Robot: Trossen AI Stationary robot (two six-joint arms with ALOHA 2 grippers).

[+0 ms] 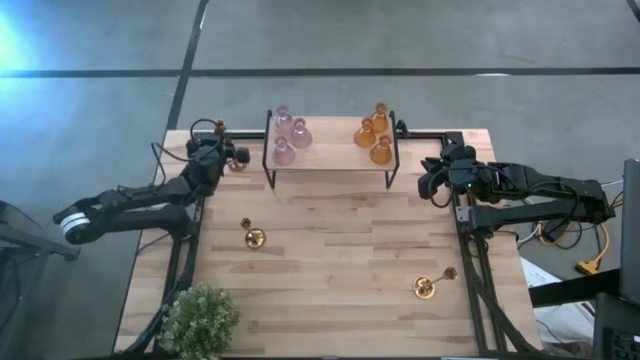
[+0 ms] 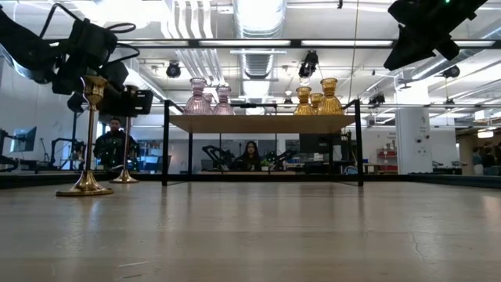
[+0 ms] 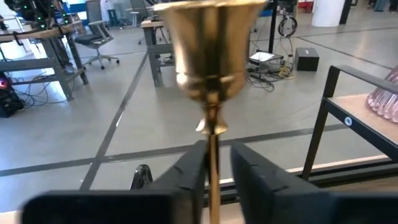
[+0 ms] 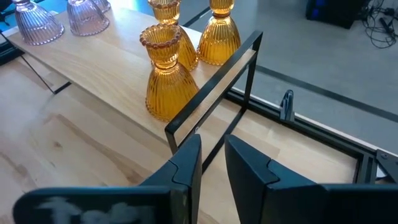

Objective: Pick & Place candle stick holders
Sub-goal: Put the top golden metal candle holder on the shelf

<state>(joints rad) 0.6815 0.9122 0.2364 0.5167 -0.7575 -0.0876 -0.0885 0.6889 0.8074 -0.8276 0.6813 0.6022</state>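
Observation:
A gold candle stick holder (image 1: 237, 160) stands at the table's far left, with my left gripper (image 3: 217, 152) closing on its thin stem. A second gold holder (image 1: 253, 237) stands upright on its round base left of the middle. A third (image 1: 425, 287) rests near the front right. Three pink glass holders (image 1: 290, 135) and three amber ones (image 1: 372, 135) stand on a black-framed wooden shelf (image 1: 330, 165) at the far edge. My right gripper (image 4: 212, 146) hovers slightly open at the shelf's right end, nothing between its fingers. My left gripper is closing around the gold holder's thin stem (image 3: 212, 134) just below its cup, between the two fingers. The fingers lie about level, coming from the table's left side, across the stem. The holder stands upright, and its round base (image 2: 124, 178) looks set on the table.
A green leafy plant (image 1: 200, 318) sits at the near left corner. The shelf's black legs (image 4: 186, 134) stand close before my right gripper. Bare wood spreads across the table's middle (image 1: 340, 250). People sit in the room beyond the table.

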